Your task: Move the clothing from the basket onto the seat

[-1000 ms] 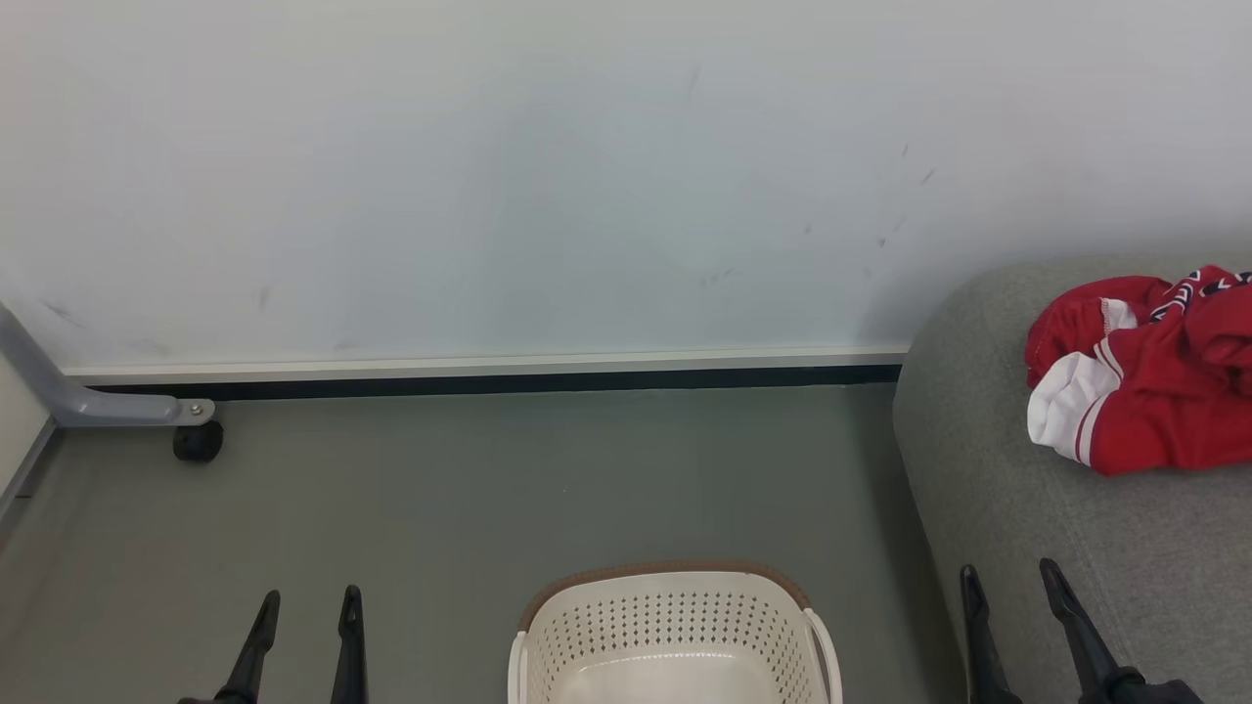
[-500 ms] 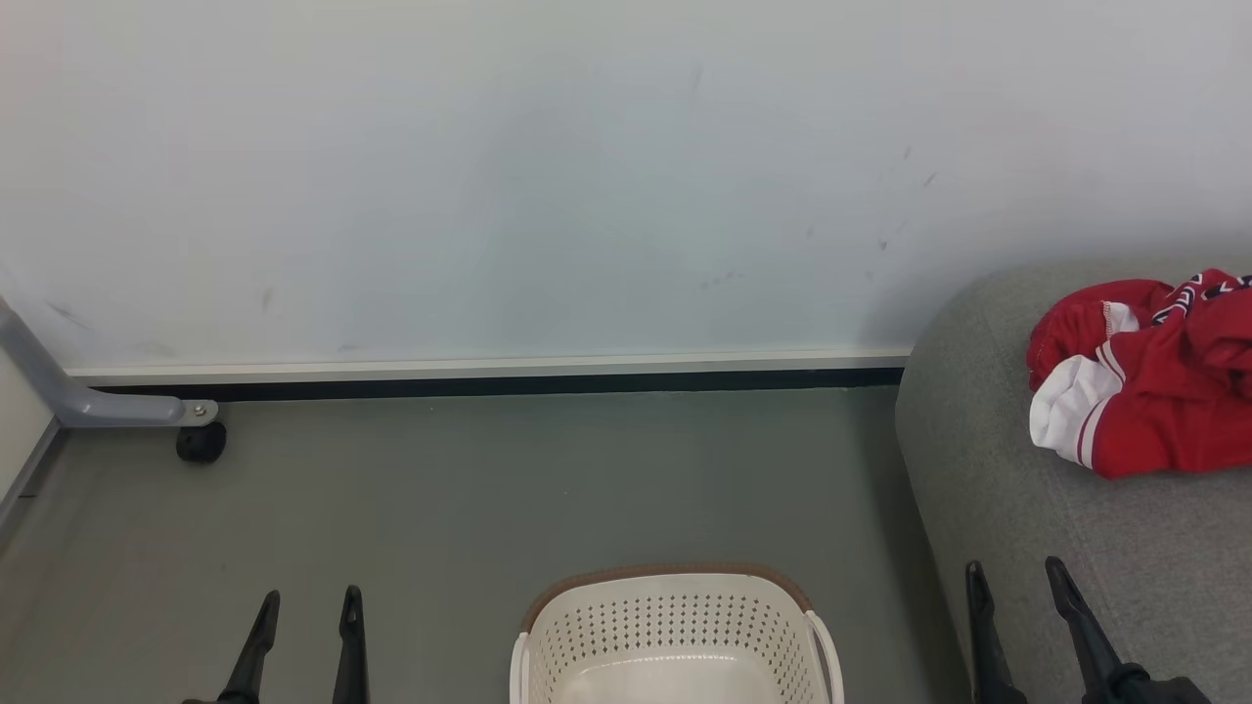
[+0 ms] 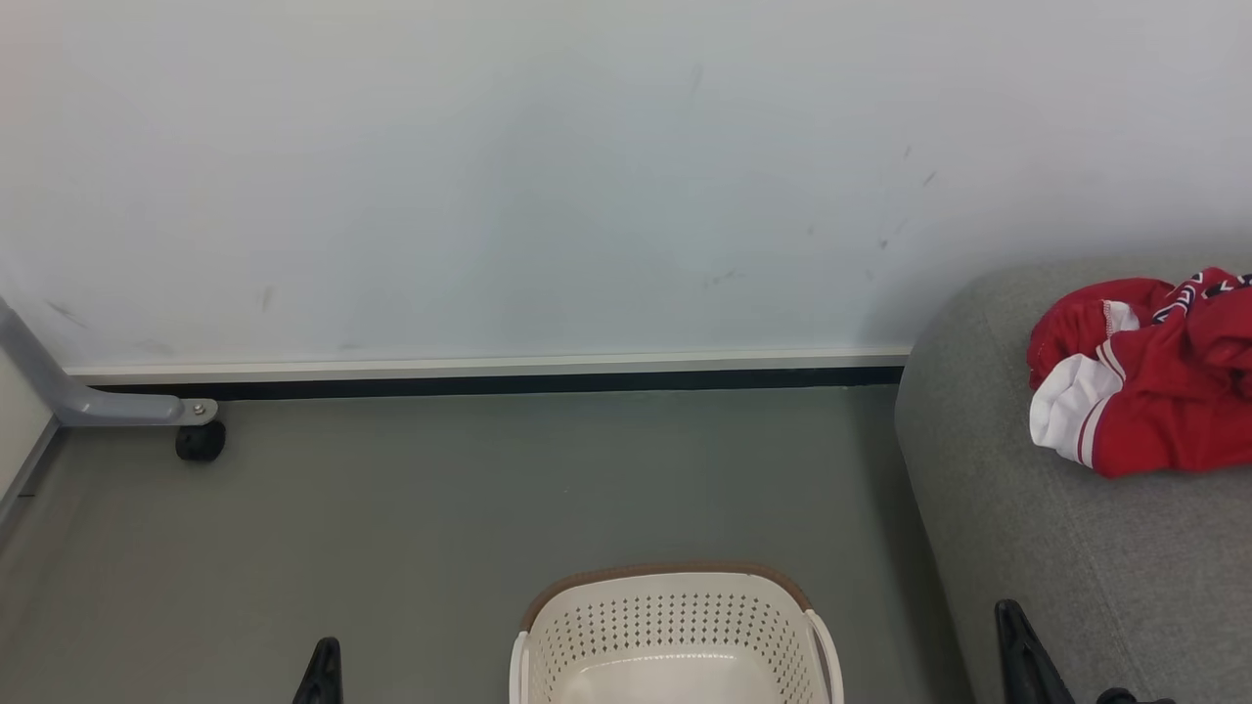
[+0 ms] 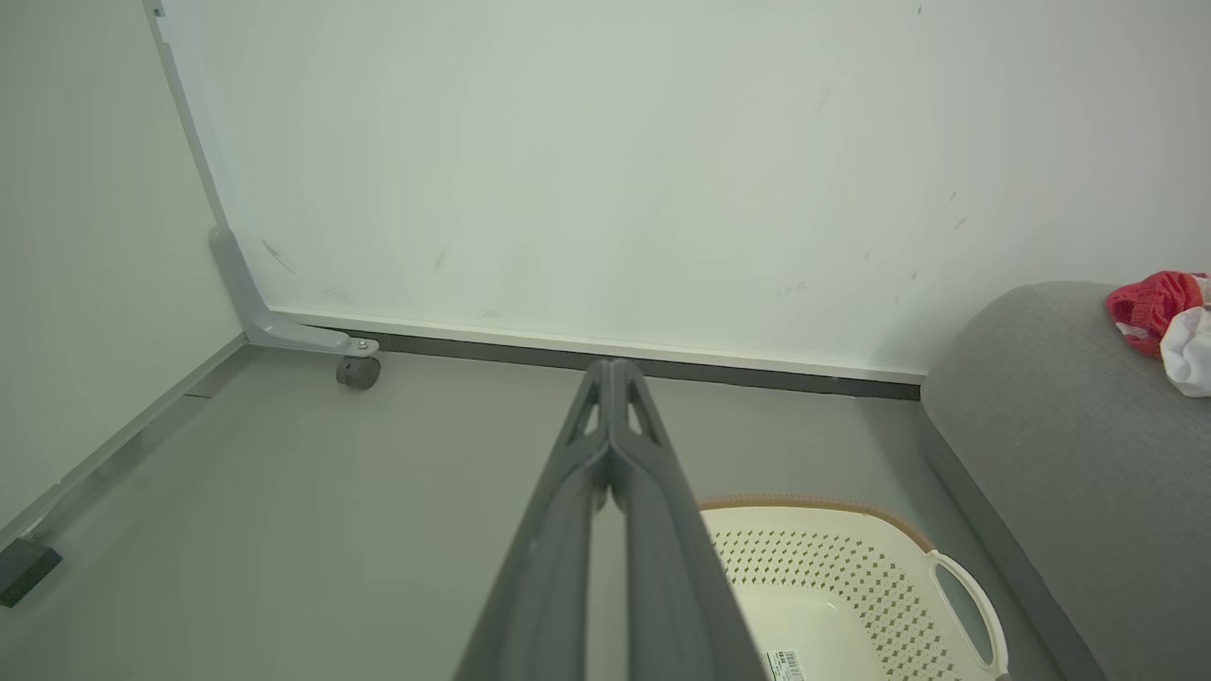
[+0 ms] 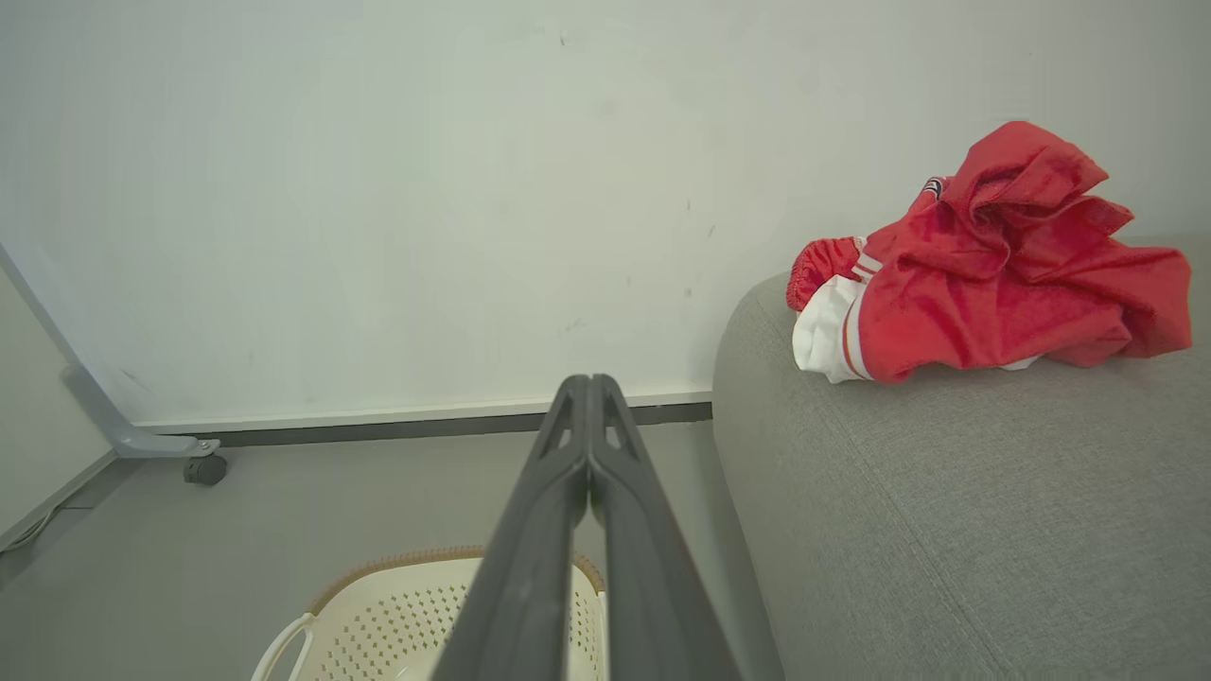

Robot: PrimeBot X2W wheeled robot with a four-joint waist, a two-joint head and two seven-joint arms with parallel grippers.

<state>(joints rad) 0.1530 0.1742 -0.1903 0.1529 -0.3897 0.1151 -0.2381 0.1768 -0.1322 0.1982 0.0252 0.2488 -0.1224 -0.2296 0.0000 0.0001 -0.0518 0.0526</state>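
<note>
Basket [image 3: 675, 626]: cream plastic, perforated walls, brown woven-look rim. It stands on the grey floor [image 3: 440, 508]. Its pale bottom shows bare, with a paper label [image 4: 783, 665] lying on it.

Seat [image 3: 1076, 567]: big grey fabric sofa just to the right of the basket, its rounded end close beside the basket's right side.

Clothing [image 3: 1144, 391]: a crumpled red heap with a white band, thin red-white stripes and a bit of dark patterned trim on top. It lies on the seat cushion, beyond and to the right of the basket, well apart from it.

Left claw [image 4: 610, 378]: both dark fingers pressed together along their length, pinching nothing. It hangs in the air left of the basket, over the floor.

Right claw [image 5: 588, 388]: fingers likewise pressed together, with nothing between them. It is right of the basket, by the seat's near end, well short of the clothing.

Beyond the basket: a white scuffed wall [image 3: 489, 196] with a dark strip along its foot. Far to the basket's left, by that wall: a grey metal leg on a black caster [image 3: 200, 441].
</note>
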